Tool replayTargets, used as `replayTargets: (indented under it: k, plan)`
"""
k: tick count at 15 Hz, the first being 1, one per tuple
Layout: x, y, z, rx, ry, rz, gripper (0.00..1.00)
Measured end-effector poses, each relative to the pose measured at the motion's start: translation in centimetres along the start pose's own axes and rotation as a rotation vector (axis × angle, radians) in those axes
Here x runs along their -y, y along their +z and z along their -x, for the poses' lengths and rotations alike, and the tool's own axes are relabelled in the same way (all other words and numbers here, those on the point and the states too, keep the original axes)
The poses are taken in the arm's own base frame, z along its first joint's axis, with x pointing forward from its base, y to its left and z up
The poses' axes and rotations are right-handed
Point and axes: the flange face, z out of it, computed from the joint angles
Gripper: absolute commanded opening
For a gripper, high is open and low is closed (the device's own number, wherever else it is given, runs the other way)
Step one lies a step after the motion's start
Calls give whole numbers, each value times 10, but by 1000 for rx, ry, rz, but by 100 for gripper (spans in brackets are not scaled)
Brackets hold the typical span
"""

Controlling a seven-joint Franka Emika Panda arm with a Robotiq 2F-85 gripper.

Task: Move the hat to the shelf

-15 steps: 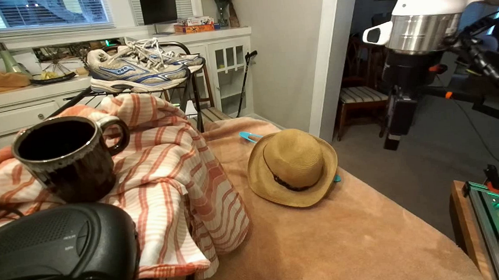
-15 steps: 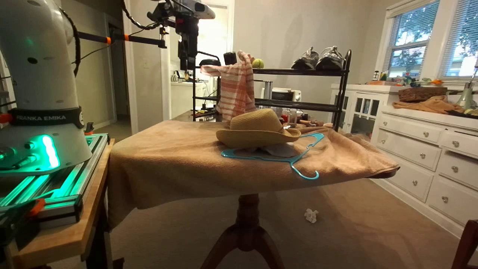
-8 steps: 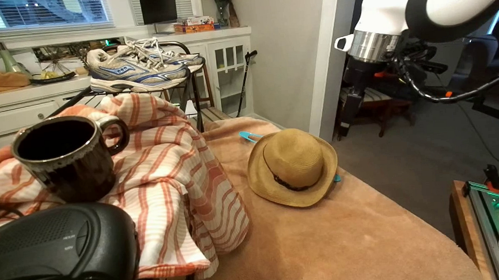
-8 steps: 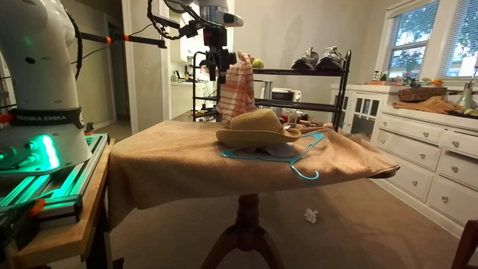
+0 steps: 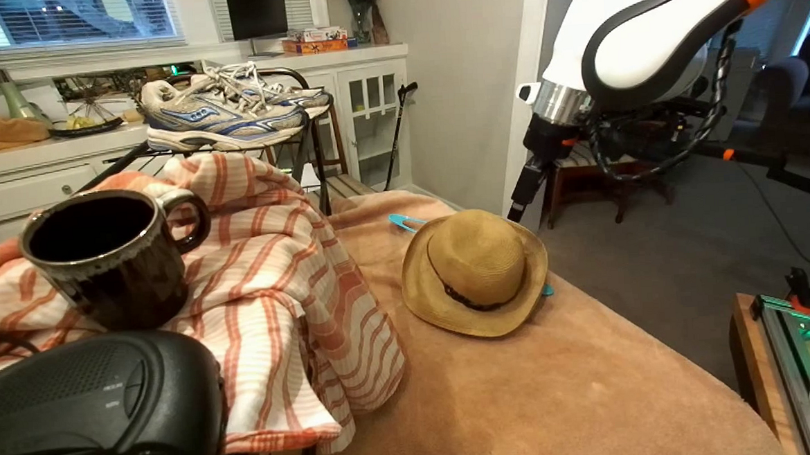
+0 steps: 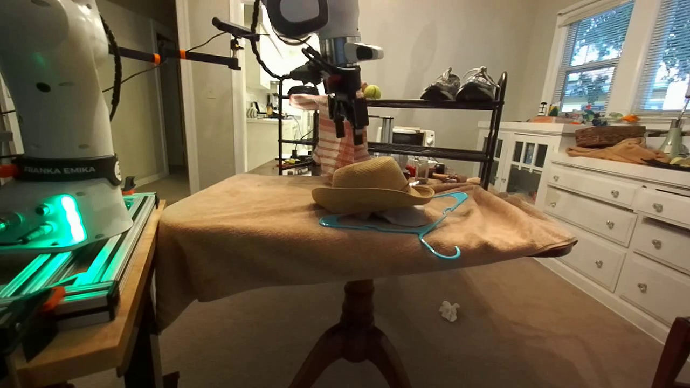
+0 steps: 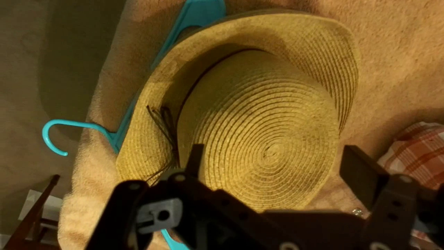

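The tan straw hat [image 5: 479,258] lies crown up on the cloth-covered table [image 6: 242,215]. In an exterior view the hat [image 6: 369,178] rests partly over a blue hanger [image 6: 442,252]. My gripper [image 6: 349,134] points down, above the hat's crown and apart from it; it also shows in an exterior view [image 5: 515,211] behind the hat. In the wrist view the hat [image 7: 263,128] fills the middle, its crown between the wide-apart fingers of my gripper [image 7: 274,152]. The gripper is open and empty. The black rack shelf [image 6: 409,104] stands behind the table.
On the rack are a striped cloth [image 5: 247,263], a dark mug [image 5: 117,291], a clock radio [image 5: 96,410] and sneakers [image 5: 226,119]. A yellow-green ball [image 6: 372,91] sits on its top too. Glass jars [image 6: 420,170] stand behind the hat.
The arm has swung over the table toward the hat and come lower; the gripper is now above the crown. The hat, the hanger and the rack's things have not moved.
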Motion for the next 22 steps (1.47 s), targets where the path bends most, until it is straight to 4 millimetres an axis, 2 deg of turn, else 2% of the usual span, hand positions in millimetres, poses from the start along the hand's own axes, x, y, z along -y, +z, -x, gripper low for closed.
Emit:
replayTargets:
  k: [5,11,14,15,17,22]
  plan:
    - [-16,28,-11,12,19,3,100]
    - [-14,26,-13,6,20,-1,100]
    - [-23,27,-14,-12,42,2,100]
    - [-28,28,-14,-23,48,5,79]
    - [-37,32,-15,-44,55,14,70]
    - [-45,49,-13,-56,52,10,30]
